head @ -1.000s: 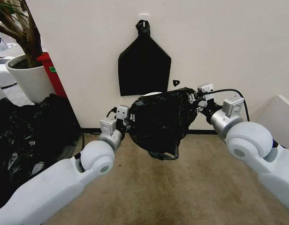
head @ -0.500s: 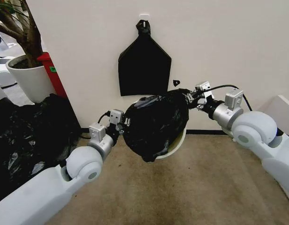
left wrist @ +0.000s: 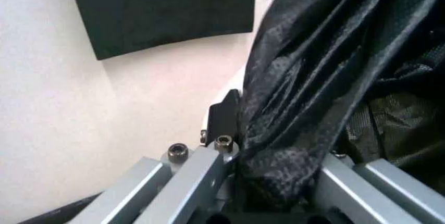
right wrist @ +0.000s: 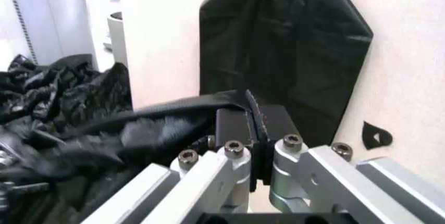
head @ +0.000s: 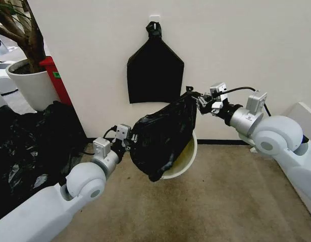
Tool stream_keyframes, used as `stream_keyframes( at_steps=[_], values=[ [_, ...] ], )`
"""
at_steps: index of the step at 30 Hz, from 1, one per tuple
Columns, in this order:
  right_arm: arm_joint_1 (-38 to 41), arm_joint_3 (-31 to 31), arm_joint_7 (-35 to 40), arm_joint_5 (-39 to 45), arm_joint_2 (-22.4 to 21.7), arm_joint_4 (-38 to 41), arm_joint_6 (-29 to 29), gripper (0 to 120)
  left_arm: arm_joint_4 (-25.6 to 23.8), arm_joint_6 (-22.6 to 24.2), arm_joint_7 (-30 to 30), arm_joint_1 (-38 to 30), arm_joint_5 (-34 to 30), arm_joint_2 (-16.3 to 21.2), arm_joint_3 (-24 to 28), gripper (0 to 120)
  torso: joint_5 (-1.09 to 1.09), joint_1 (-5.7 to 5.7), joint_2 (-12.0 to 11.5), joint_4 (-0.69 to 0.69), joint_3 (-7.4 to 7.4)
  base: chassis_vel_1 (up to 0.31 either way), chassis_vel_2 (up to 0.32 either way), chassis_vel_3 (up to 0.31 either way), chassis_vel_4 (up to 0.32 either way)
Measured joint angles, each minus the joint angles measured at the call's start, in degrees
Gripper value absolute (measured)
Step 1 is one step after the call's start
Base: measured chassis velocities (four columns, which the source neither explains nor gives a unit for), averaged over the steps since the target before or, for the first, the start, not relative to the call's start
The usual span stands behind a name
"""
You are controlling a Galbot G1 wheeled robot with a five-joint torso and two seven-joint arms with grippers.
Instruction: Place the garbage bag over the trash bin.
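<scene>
Above the tilted trash bin (head: 188, 159), both grippers' fingers are clamping the garbage bag (head: 163, 138): left gripper (head: 131, 140) low, right gripper (head: 197, 99) high; levelling them should spread its mouth evenly.

Setting I see: indoor office-like room. Plain white wall (head: 256, 45), beige carpet (head: 206, 206), black skirting, potted plant (head: 24, 60) in corner.

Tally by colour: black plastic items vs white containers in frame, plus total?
Black plastic: 3 – garbage bag, flat knotted bag on the wall, big film heap
White containers: 2 – trash bin, plant pot
Total: 5
</scene>
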Motion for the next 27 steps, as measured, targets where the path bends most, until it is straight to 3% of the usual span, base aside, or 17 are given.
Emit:
stream_keyframes(
  at_steps=[6,14,20,23,27],
  values=[
    [-1.7,-0.1,-3.1,-4.3,-0.2,-2.3,-0.6,0,-1.1,-2.2,1.9,0.8,0.2,0.6,-1.1,0,0.01,0.0,0.0,-0.01,0.0,0.0,0.0,0.0,0.0],
    [-4.7,0.9,-12.7,-10.5,-2.9,-5.5,1.5,0,-2.4,-5.9,4.6,4.1,0.4,1.0,-4.1,0,0.0,0.0,0.0,-0.01,0.0,0.0,0.0,0.0,0.0],
    [-5.8,1.7,-23.9,-12.9,-5.0,-9.7,9.3,0,-2.4,-8.8,5.8,6.0,0.5,0.6,-5.5,0,0.01,0.0,0.0,-0.01,0.0,0.0,0.0,0.0,0.0],
    [-5.8,2.1,-26.4,-13.0,-5.4,-10.7,10.1,0,-2.3,-9.1,5.8,6.3,0.3,0.5,-5.8,0,0.01,0.0,0.0,-0.01,0.0,0.0,0.0,0.0,0.0],
    [-7.0,2.8,-26.4,-9.7,-6.0,-11.6,11.9,15,-1.9,-10.0,5.3,6.9,-1.2,0.0,-6.3,0,0.01,0.0,0.0,-0.01,0.0,0.0,0.0,0.0,0.0]
  ],
)
